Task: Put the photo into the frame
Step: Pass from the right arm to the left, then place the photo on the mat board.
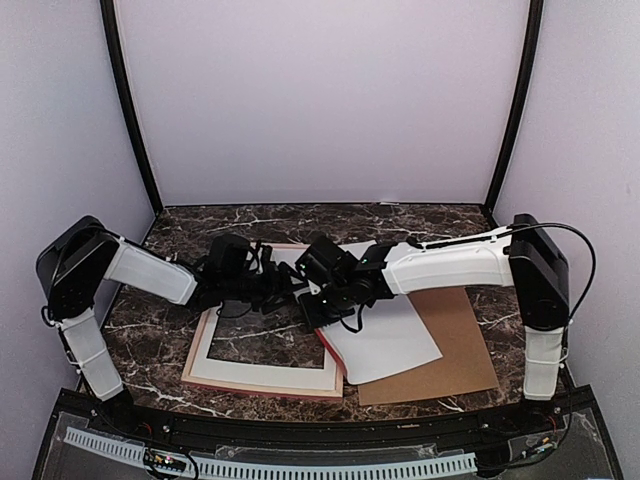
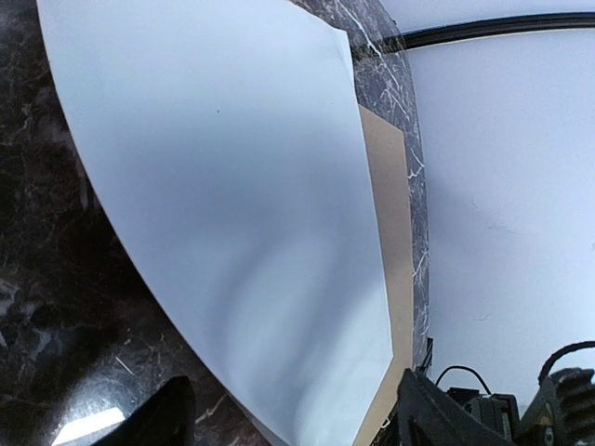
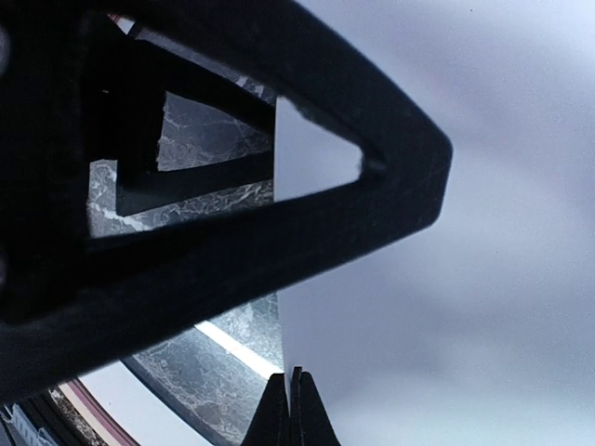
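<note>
The frame [image 1: 262,377] lies flat at centre-left, pale back up, a pink-red edge showing, marble visible through its opening. The photo [image 1: 392,338] shows its white back and overlaps the frame's right side, its left edge lifted. My right gripper [image 1: 323,316] is shut on that edge; in the right wrist view the fingertips [image 3: 296,409] pinch the thin sheet [image 3: 446,325]. My left gripper [image 1: 293,286] hovers just left of it, open. In the left wrist view its dark fingers [image 2: 153,418] stand wide apart around the photo's [image 2: 242,204] near corner.
A brown backing board [image 1: 452,352] lies under the photo at right, also seen in the left wrist view [image 2: 390,242]. A black gripper part [image 3: 232,186] fills much of the right wrist view. White walls enclose the marble table [image 1: 180,235].
</note>
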### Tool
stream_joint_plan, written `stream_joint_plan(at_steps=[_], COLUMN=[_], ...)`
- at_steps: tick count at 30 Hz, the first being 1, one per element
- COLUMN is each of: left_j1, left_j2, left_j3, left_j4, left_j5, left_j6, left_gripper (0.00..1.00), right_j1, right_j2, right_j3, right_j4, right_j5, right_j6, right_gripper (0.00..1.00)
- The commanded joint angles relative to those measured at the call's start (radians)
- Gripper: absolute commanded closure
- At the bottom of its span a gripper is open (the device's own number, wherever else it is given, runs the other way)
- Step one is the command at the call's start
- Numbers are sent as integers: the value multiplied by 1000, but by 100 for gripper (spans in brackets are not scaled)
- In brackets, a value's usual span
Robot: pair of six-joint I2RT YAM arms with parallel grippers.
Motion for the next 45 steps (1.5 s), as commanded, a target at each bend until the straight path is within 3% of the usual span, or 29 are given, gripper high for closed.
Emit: stream_joint_plan(at_steps=[1,6,11,26,32,38,45], left_j1=[6,5,7,29,74,175,255], left_j2=[25,34,39,41,-41,-153,-194], left_j3=[25,27,29,36,115,188,321], left_j4=[24,39,43,42,-193,-563,-958], left_j5=[18,24,30,95,212,324,287], left_j6=[11,17,33,92,276,483,767], left_gripper=[29,46,63,99,100,100,100], right_j1=[19,22,22,-21,-104,-170,-237], right_j2=[6,4,-15,-222,-361,-458,-502], right_j3=[27,27,16,-99,-210,-295,-362], right_j4=[37,45,58,31,-8,-32,-8], right_j5=[-30,-50,-62,-30,41,115,127], right_j6=[8,12,9,-23,-54,-83,-126], right_gripper=[99,94,79,46,40,39,39])
